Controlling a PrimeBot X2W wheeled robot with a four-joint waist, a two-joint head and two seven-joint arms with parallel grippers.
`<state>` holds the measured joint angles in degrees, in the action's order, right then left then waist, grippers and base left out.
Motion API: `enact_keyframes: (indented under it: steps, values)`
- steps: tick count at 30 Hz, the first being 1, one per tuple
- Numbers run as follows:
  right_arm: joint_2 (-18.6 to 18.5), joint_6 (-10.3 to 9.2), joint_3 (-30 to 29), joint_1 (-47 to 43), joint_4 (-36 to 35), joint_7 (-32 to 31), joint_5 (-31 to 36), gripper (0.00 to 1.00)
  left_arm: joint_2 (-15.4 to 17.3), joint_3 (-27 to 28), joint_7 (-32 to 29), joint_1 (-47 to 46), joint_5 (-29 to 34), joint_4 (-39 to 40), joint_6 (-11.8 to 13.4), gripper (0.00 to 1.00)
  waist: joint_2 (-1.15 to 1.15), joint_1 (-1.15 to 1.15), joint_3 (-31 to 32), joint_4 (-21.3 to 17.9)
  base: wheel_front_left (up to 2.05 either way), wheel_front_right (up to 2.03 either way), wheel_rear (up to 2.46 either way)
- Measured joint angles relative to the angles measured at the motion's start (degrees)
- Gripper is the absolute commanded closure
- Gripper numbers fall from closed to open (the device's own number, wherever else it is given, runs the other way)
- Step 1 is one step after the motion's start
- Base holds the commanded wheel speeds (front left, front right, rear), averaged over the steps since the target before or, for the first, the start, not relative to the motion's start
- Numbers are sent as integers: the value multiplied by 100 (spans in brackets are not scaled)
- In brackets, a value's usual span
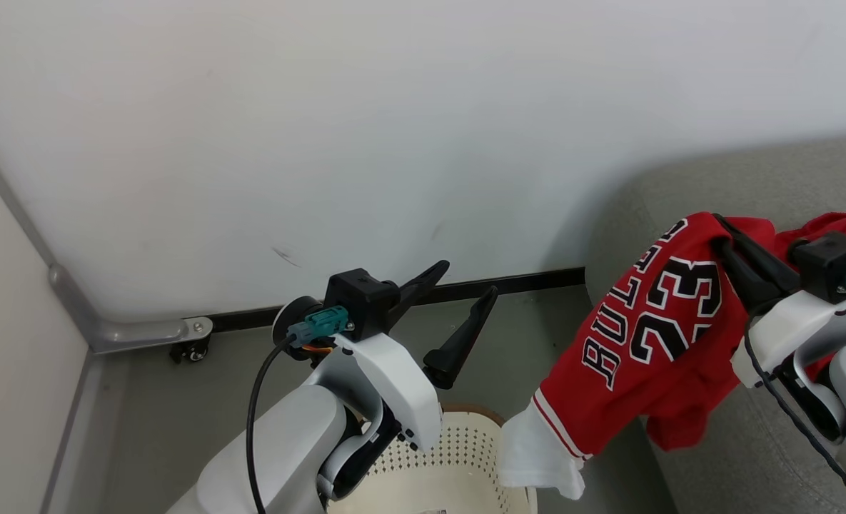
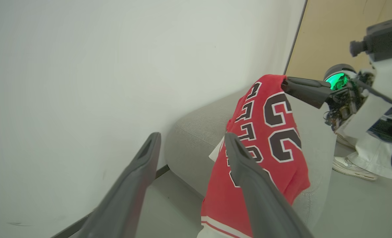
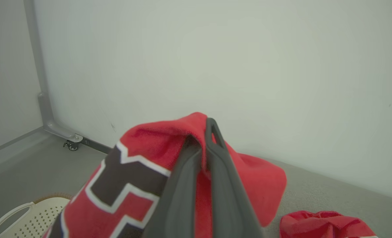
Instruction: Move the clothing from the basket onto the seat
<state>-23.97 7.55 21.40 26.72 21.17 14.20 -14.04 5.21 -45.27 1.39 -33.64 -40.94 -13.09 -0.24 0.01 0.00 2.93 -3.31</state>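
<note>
Currently, the red jersey lettered "BULLS 23" is pinched at its top fold by the right fingers, which are shut tight. It is hung at the rounded end of the grey seat, with its white hem near the basket rim. The left fingers are spread wide and empty above open floor. A second red garment is seen on the seat.

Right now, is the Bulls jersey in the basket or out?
Out. The jersey hangs from the shut right gripper by the sofa's edge, above and to one side of the basket.
</note>
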Motion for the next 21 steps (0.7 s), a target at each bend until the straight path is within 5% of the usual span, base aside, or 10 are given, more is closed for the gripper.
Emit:
enact_keyframes:
  steps: [21]
  values:
    - [-339,0,-378,-537,-614,0,54,100,-102,-167,274,155,7,4,-94,0,0,0,11,-999,0,0,0]
